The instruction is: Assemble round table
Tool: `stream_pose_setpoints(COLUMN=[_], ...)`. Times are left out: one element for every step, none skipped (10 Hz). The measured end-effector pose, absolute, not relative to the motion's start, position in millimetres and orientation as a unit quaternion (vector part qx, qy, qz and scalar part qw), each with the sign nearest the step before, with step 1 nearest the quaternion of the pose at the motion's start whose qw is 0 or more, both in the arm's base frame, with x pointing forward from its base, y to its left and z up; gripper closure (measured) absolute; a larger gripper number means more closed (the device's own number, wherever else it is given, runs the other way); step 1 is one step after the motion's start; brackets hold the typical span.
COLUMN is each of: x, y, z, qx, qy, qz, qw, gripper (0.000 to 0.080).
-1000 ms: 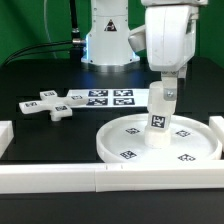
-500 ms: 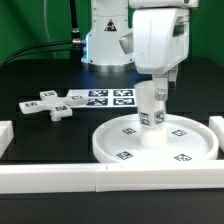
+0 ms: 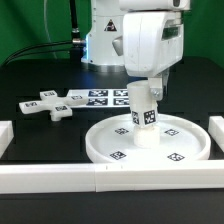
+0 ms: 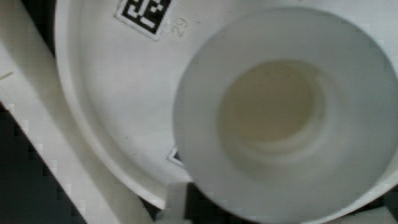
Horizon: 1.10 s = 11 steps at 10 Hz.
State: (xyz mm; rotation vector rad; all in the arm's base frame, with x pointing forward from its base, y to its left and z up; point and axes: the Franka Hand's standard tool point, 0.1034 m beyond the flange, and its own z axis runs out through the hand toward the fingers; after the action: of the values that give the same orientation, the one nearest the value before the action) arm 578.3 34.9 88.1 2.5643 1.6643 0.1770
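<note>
- White two-finger gripper (image 3: pixel 147 86): fingers together, gripping nothing visible.
- Short thick white plastic cylinder leg (image 3: pixel 143 115): directly beside its fingers, long axis upright, standing mid large round rimmed white disc (image 3: pixel 100 150).

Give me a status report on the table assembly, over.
Pincer shut at the leg top, grip unconfirmed. Leg standing on the round disc. Cross-shaped foot piece lies apart, untouched. Nothing blocking.

Exterior view: bright, even light; white plastic round rimmed disc (image 3: pixel 100 143) near glare. Wrist view: short thick white cylinder leg (image 4: pixel 267 110) close, heavily blurred.
</note>
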Motion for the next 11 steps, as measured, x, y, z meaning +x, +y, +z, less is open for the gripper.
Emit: stream_pose_setpoints(x=[578.3,578.7,582.7,584.1,583.3,583.4,583.4,583.5,583.5,583.4,583.0], y=[34.9,34.9,35.3,36.9,36.4,35.0,34.1,33.4,33.0,32.0,32.0], z=[88.1,88.3,90.5,91.5,91.0,91.0,91.0,91.0,91.0,90.9,90.4], qx=[0.837,0.834,0.815,0.811,0.814,0.794,0.772,0.756,0.747,0.727,0.73], qy=[0.543,0.546,0.575,0.579,0.575,0.603,0.631,0.65,0.66,0.683,0.679], qz=[0.058,0.058,0.058,0.057,0.056,0.053,0.051,0.049,0.048,0.045,0.045], qw=[0.04,0.041,0.051,0.054,0.053,0.056,0.058,0.06,0.061,0.064,0.063], gripper=[0.0798,0.0798,0.0798,0.0776,0.0647,0.0647,0.0463,0.0312,0.0312,0.0178,0.0178])
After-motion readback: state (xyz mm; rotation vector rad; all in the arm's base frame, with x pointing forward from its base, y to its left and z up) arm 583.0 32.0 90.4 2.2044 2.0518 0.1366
